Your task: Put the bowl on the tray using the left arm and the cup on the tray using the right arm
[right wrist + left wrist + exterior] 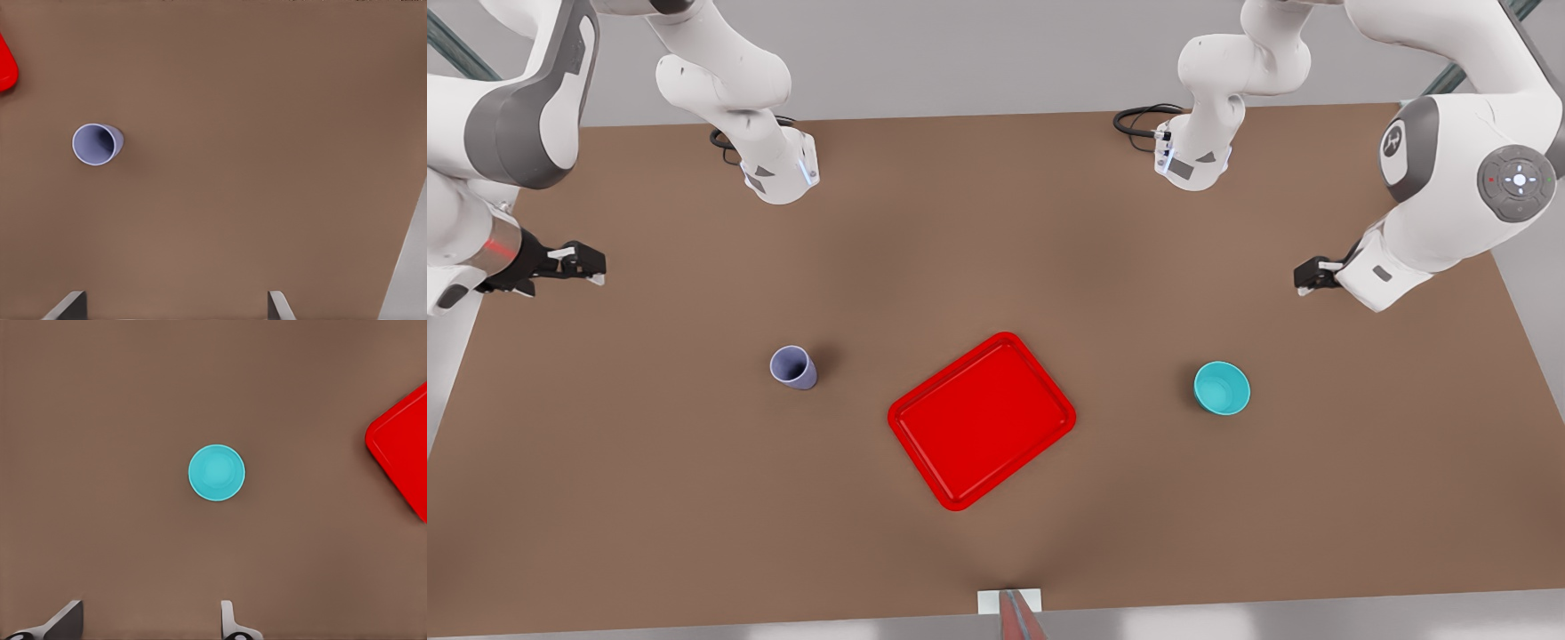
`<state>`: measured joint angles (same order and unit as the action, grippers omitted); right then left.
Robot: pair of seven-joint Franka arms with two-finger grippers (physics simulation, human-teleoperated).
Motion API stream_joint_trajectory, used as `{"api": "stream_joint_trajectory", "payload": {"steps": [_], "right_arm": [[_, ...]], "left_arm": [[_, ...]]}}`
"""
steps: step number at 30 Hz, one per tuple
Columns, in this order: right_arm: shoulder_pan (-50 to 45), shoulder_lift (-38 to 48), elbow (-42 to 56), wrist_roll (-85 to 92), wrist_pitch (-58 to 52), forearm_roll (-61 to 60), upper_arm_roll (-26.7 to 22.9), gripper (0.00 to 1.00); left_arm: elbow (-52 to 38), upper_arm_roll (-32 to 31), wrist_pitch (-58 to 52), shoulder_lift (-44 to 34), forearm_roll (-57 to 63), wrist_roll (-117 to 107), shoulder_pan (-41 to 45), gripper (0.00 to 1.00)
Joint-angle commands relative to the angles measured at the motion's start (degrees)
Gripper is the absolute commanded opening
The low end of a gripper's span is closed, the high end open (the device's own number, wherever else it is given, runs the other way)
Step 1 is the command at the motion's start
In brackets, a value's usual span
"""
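Observation:
The teal bowl (1222, 388) (216, 472) stands upright on the brown table, toward the front view's right of the red tray (982, 420) (403, 447). The lavender cup (793, 367) (97, 143) stands upright on the tray's other side. My left gripper (1304, 276) (148, 623) hovers high above the table at the front view's right, back from the bowl, open and empty. At the front view's left my right gripper (594, 265) (175, 307) hovers back from the cup and farther out toward the table's edge, also open and empty. The tray lies flat, turned at an angle, with nothing on it.
Both arm bases (778, 173) (1192, 160) stand at the table's far edge with black cables beside them. A small white block (1009, 601) sits at the near edge. The table's side edge (407, 267) runs close to the right gripper.

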<state>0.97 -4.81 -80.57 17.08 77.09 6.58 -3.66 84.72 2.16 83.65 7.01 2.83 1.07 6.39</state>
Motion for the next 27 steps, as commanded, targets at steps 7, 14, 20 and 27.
{"api": "stream_joint_trajectory", "payload": {"steps": [7,14,20,27], "right_arm": [[-0.4,0.1,0.0,3.1,0.7,-0.1,0.0,1.00],[-1.5,0.0,-1.1,3.9,-0.4,-0.2,0.0,1.00],[-1.6,-0.2,-1.5,3.7,-1.2,-0.2,0.0,1.00],[-1.8,-0.3,-1.5,3.4,-3.0,-0.2,0.0,1.00]], "left_arm": [[7.0,0.2,23.3,17.4,-2.8,-1.3,-2.1,1.00],[7.7,0.1,33.2,25.5,-11.3,24.9,-7.7,1.00],[11.0,-0.2,35.4,27.8,-13.8,25.2,-7.7,1.00],[12.7,-0.2,36.1,30.8,-13.8,25.2,-7.4,1.00]]}}
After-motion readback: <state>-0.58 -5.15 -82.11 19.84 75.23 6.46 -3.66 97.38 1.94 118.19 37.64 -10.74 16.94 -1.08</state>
